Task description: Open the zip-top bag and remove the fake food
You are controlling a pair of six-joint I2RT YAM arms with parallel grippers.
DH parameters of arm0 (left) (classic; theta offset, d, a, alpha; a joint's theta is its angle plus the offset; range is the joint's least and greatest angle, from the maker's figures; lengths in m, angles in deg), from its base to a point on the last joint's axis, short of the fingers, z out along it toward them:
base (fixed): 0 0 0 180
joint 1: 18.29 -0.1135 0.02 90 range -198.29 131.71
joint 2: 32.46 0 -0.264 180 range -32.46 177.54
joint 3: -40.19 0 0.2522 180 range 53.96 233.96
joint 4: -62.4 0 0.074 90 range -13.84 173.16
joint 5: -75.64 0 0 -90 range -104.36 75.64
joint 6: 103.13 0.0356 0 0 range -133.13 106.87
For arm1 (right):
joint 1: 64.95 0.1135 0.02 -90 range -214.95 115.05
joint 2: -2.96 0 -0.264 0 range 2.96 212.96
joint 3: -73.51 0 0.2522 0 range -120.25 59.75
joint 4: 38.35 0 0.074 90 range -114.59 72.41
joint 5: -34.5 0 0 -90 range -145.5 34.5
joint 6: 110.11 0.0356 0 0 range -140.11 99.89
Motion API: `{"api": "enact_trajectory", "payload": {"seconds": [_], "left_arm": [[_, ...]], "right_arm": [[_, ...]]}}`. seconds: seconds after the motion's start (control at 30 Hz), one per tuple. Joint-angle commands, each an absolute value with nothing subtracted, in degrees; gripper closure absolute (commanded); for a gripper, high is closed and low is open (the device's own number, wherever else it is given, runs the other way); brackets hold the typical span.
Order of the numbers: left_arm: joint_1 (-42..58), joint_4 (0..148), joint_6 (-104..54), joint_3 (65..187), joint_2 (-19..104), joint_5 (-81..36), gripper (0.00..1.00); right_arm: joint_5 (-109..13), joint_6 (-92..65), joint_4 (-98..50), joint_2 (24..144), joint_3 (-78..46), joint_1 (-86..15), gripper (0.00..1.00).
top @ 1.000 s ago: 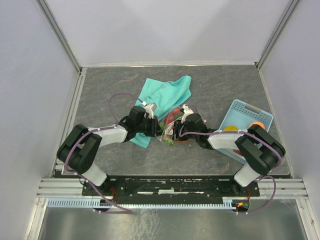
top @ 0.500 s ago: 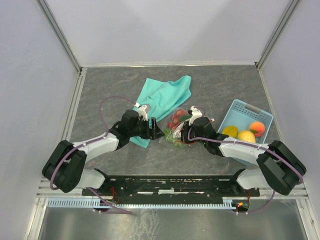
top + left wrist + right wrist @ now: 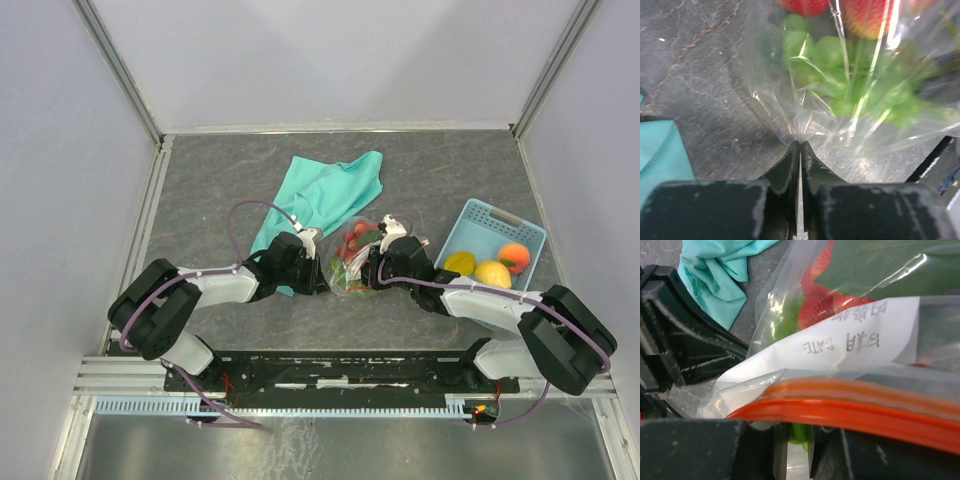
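My left hand is clenched on limp, slippery film of the zip-top bag. Whether my right hand grips, I cannot tell; I'd take the stiffer zip strip.

Clear zip-top bag, orange strip, holds red and green fake food.

zip-top bag lies mid table between left gripper and right gripper, cloth behind-left and partly under the left arm, basket off right with three fruits in it
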State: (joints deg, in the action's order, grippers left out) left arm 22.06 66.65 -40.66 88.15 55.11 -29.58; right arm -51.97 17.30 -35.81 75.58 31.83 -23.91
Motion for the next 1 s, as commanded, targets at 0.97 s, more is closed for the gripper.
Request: {"api": "enact_trajectory", "payload": {"seconds": [0.97], "left_arm": [[16.6,68.8,-41.2,84.9,42.3,-15.1,0.97]], "right_arm": [[-57.3,12.6,14.2,26.0,21.0,-31.5,0.91]]}}
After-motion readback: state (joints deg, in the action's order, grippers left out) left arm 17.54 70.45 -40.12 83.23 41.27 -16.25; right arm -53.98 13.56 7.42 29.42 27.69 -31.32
